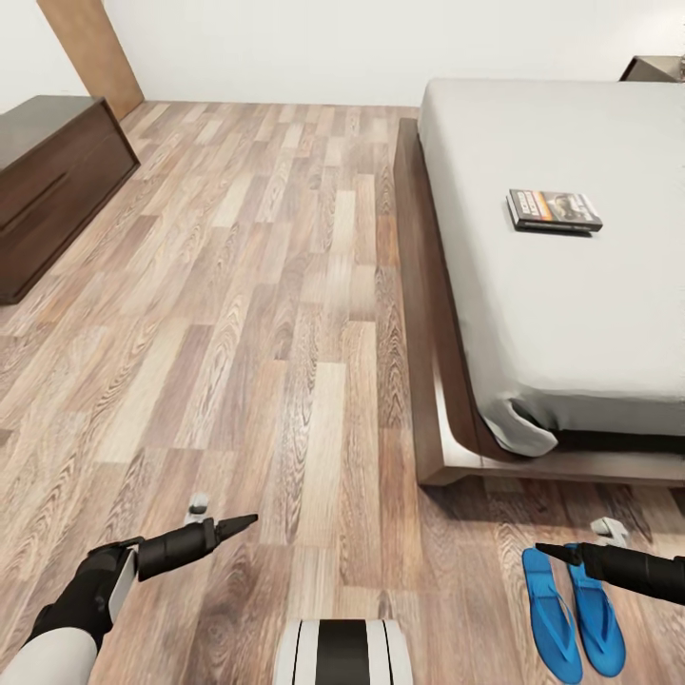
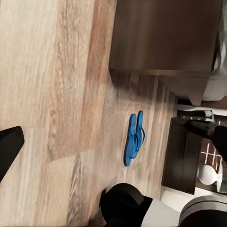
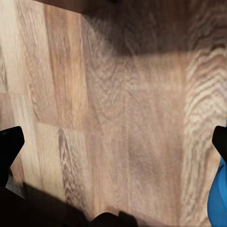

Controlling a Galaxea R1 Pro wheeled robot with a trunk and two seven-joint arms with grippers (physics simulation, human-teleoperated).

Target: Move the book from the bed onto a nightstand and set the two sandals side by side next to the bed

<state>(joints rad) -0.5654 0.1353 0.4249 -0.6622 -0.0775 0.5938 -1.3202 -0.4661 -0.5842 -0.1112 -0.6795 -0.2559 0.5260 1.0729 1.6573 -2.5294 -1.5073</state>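
We see the book [image 1: 555,210] lying flat on the grey mattress of the bed [image 1: 571,314], well apart from both arms. The two sandals [image 1: 573,611] lie side by side on the floor [image 1: 247,314] near the bed's foot corner. Right claw [image 1: 544,549] hovers just above them, fingers spread, holding nothing. Left claw [image 1: 245,520] hangs over bare planks; spread or pressed together, we cannot tell.
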